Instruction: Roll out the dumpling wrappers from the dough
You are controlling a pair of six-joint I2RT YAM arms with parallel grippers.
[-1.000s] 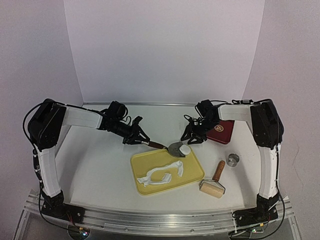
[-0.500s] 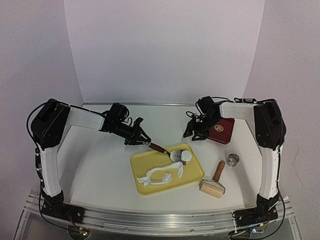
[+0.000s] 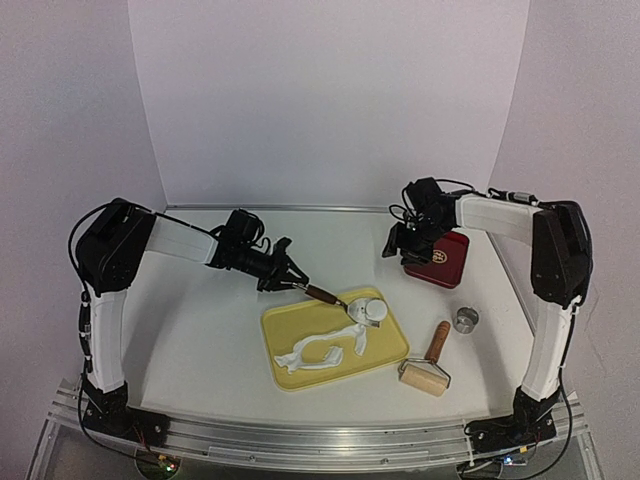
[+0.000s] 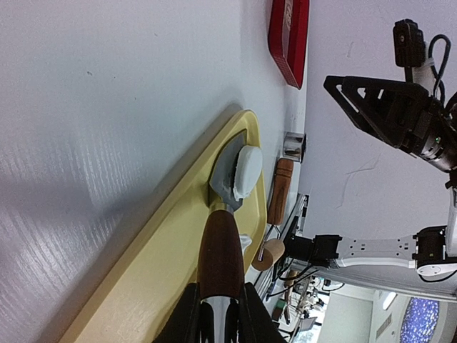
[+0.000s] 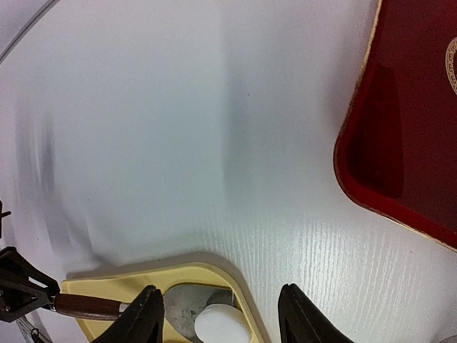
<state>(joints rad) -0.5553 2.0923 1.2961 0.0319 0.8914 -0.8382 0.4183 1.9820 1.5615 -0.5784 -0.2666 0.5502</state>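
My left gripper (image 3: 283, 279) (image 4: 218, 314) is shut on the brown wooden handle of a spatula (image 3: 318, 293) (image 4: 220, 246). The grey blade reaches the far right corner of the yellow tray (image 3: 283, 375) (image 4: 164, 264) (image 5: 214, 275). A small round white dumpling wrapper (image 3: 374, 311) (image 4: 248, 170) (image 5: 220, 323) lies on the blade. The ragged white dough strip (image 3: 325, 350) lies in the middle of the tray. My right gripper (image 3: 398, 245) (image 5: 220, 289) hangs open and empty above the table, beyond that tray corner and beside the red tray.
A red tray (image 3: 440, 262) (image 5: 407, 143) (image 4: 289, 36) sits at the back right. A steel ring cutter (image 3: 465, 319) (image 4: 293, 145) stands right of the yellow tray, with a wooden roller (image 3: 427, 365) (image 4: 275, 207) nearer the front. White walls close in the table.
The spatula with the wrapper has moved down and right over the tray's far right corner. My right gripper has drawn back from the wrapper toward the red tray, jaws wider.
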